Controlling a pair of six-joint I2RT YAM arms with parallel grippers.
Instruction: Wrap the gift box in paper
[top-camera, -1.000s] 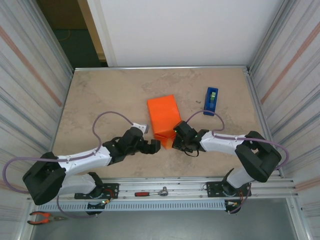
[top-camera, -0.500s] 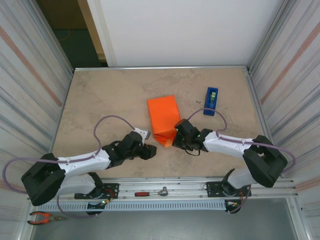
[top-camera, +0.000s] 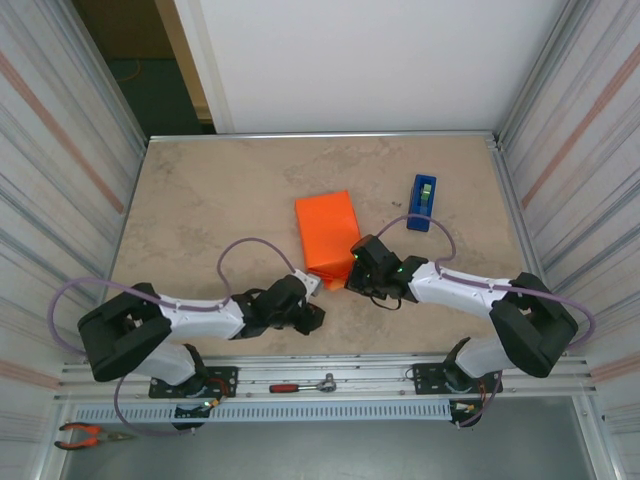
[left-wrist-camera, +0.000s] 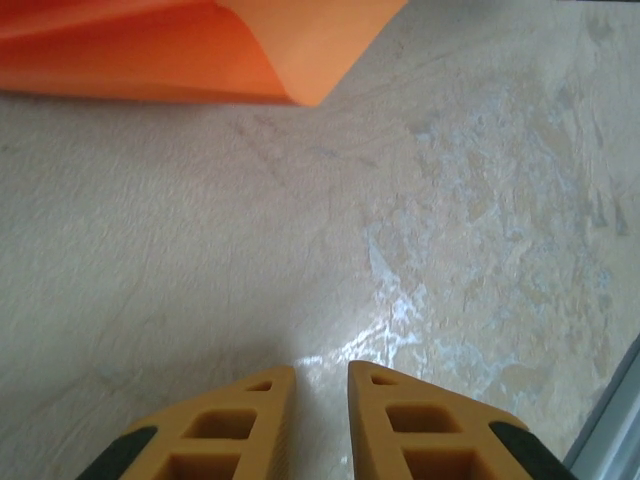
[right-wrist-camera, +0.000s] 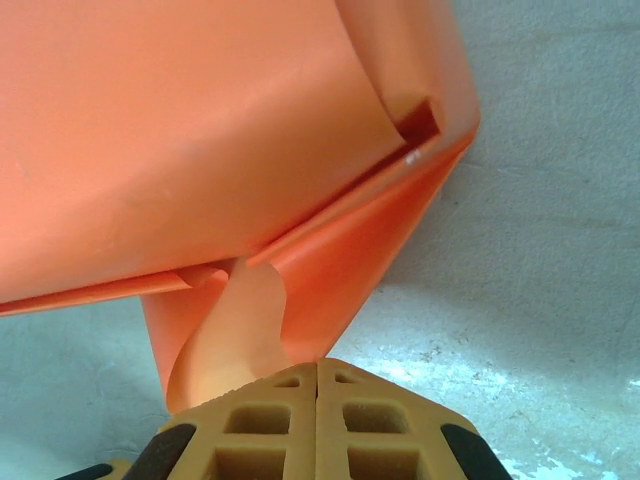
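While its two fingers are pressed flat together, the right gripper (right-wrist-camera: 318, 368) meets the lower tip of a loose triangular flap of the paper (right-wrist-camera: 200, 130). A curl of that flap rests on the left fingertip. I cannot tell whether any paper is caught in the seam between the fingers. Above the flap, the orange sheet is folded round a box-shaped form. One end shows overlapping layers and a small dark gap at the corner.

Seen from above, this gripper sits at the near right corner of the orange parcel, and its arm stretches back to the right, towards the near edge of the table (top-camera: 200, 200).

The left gripper (left-wrist-camera: 320, 378) points down at bare beige tabletop. Its fingers stand a narrow gap apart with nothing between them. The parcel's near corner lies ahead of it, clear of the fingertips.

The parcel lies near the middle of the table, its long side running away from the arms. A blue tape dispenser (top-camera: 422, 202) stands to its right, apart from it. A red-handled wrench (top-camera: 305, 385) lies on the rail between the arm bases, and red-handled pliers (top-camera: 85, 433) lie at the near left corner.
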